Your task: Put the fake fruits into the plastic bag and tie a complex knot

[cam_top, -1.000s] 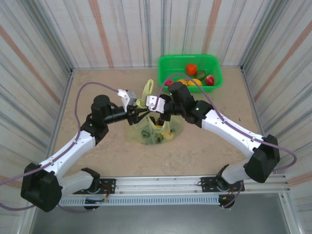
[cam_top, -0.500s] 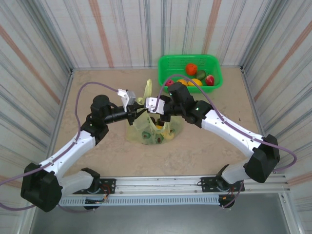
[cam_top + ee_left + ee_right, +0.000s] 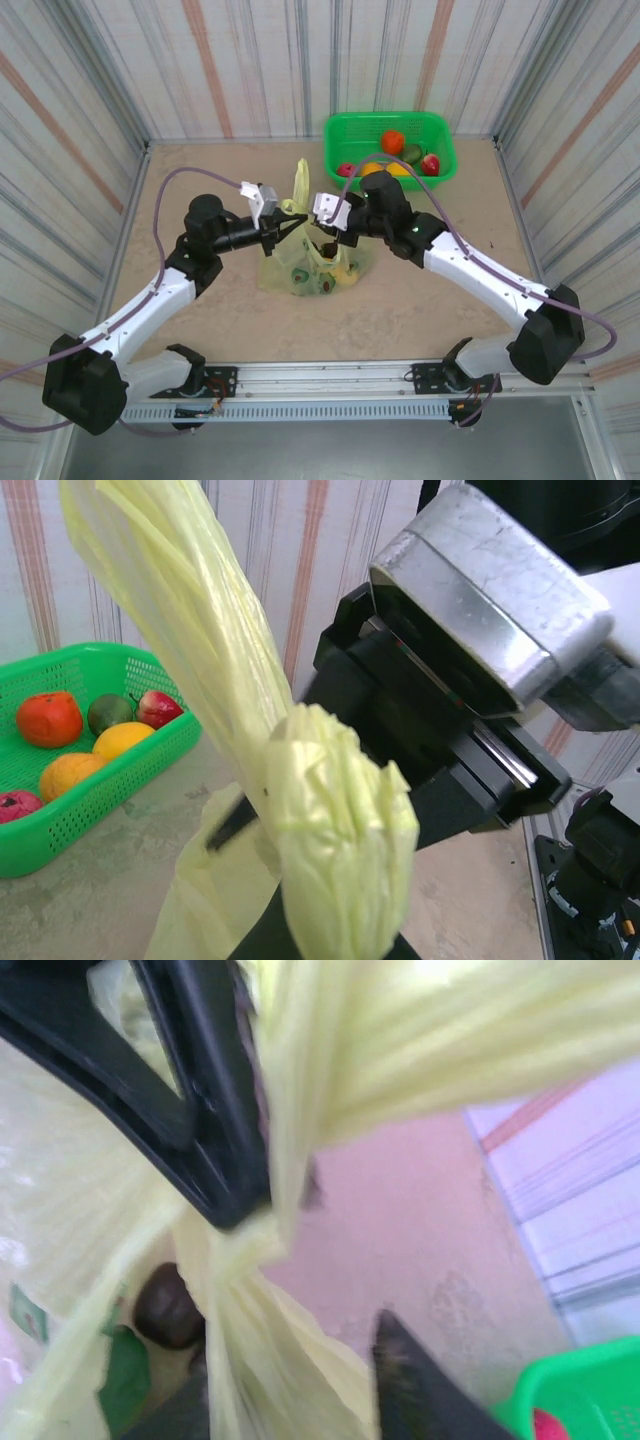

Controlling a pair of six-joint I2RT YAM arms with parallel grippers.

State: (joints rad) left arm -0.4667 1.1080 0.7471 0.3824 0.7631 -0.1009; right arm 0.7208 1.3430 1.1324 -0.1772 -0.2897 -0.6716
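Your left gripper [image 3: 293, 225] is closed, pinching a twisted handle strip [image 3: 205, 640] of the plastic bag [image 3: 298, 272]. The strip bunches into a crumpled wad right at the jaws, then runs up and away from them.

Your right gripper [image 3: 320, 228] sits just beside the left one, tip to tip over the bag mouth. Its wrist view is blurred, but the fingers [image 3: 398, 1375] stand apart with bag film loose between them.

The bag rests mid-table on the sandy table [image 3: 200, 190], near the green basket [image 3: 440, 133] but apart from it. Through the film you can see a dark round fruit [image 3: 168, 1305] and something green beside it.

Six fruits lie in the basket, among them an orange [image 3: 50, 718], an avocado [image 3: 108, 712] and a red fruit [image 3: 160, 708].
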